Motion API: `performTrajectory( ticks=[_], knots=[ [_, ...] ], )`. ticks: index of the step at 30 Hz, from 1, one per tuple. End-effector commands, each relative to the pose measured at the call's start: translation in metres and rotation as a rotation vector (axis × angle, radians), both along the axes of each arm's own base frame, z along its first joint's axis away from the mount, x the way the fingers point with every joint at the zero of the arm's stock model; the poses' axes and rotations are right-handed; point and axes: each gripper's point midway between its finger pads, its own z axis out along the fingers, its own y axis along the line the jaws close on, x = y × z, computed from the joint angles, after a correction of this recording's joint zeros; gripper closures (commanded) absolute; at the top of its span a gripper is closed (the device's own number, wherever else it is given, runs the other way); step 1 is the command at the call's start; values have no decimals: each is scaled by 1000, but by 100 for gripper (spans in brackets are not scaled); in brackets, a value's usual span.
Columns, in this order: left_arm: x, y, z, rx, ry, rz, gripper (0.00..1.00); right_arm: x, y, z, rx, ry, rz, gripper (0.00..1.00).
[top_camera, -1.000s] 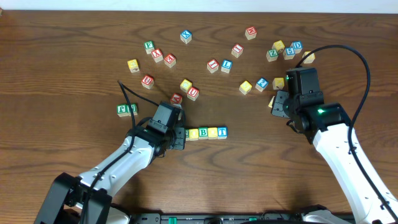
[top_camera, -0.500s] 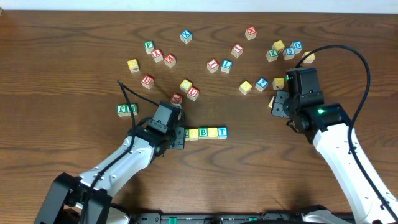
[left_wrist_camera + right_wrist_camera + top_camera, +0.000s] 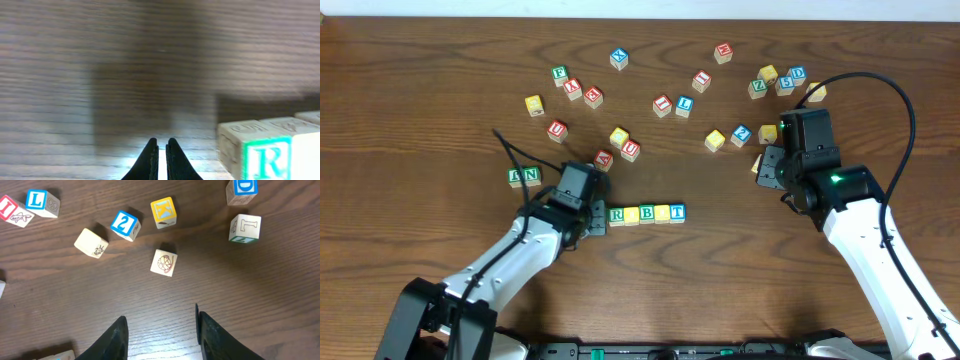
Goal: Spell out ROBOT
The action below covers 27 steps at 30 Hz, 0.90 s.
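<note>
Apparently the task is looking done: R (image 3: 617,214), yellow cube (image 3: 632,214), B (image 3: 647,213), second yellow cube (image 3: 663,212) and T (image 3: 678,211) are sitting in one row mid-desk (image 3: 720,290), the left gripper (image 3: 160,143) is resting closed together and empty beside R, and the right gripper (image 3: 160,315) is hanging apart, empty.

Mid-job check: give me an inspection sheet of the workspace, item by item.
Surface: dark wood-grain table.
Job's things: row of five cubes side by side; R cube at its left end, T cube at its right; the two yellow faces are too small to read.
Clutter: loose letter cubes scattered across the far half; green N cube lies apart, left of the row.
Grippers: left pincer shut, empty, beside the R cube, not touching; right pincer open, empty.
Cables: black cable loops over the right arm; thin cable by the left arm.
Surroundings: nothing seen.
</note>
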Motion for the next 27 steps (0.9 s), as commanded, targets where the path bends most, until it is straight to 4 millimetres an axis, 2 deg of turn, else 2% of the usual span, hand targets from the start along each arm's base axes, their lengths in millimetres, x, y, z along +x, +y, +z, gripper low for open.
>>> performTrajectory(
  ticks=[1, 3, 5, 10, 11, 12, 13, 14, 18, 21, 27],
  knots=[
    [5, 11, 12, -4, -38, 51, 93, 4, -5, 13, -19, -37, -6, 60],
    [11, 11, 31, -21, -89, 50, 93, 4, -7, 14, -28, -39, -12, 60],
    [17, 9, 58, -43, -166, 29, 92, 4, -8, 14, -32, -40, -15, 60],
    [23, 7, 140, -124, -405, 13, 92, 4, -8, 14, -32, -40, -15, 59],
    [21, 7, 153, -140, -446, 14, 83, 4, -8, 14, -31, -40, -15, 49],
    [19, 8, 164, -151, -480, 14, 54, 5, -8, 14, -31, -41, -15, 32],
    [17, 9, 173, -158, -512, 8, 26, 5, -8, 14, -31, -42, -15, 7],
    [14, 10, 183, -163, -546, 0, 2, 5, -8, 14, -30, -44, -15, 1],
    [6, 15, 211, -186, -643, -4, 2, 5, -8, 14, -30, -43, -15, 1],
    [3, 16, 217, -194, -665, -3, 2, 5, -8, 14, -30, -43, -15, 1],
    [3, 16, 218, -195, -666, -3, 2, 5, -8, 14, -30, -43, -15, 1]
  ],
)
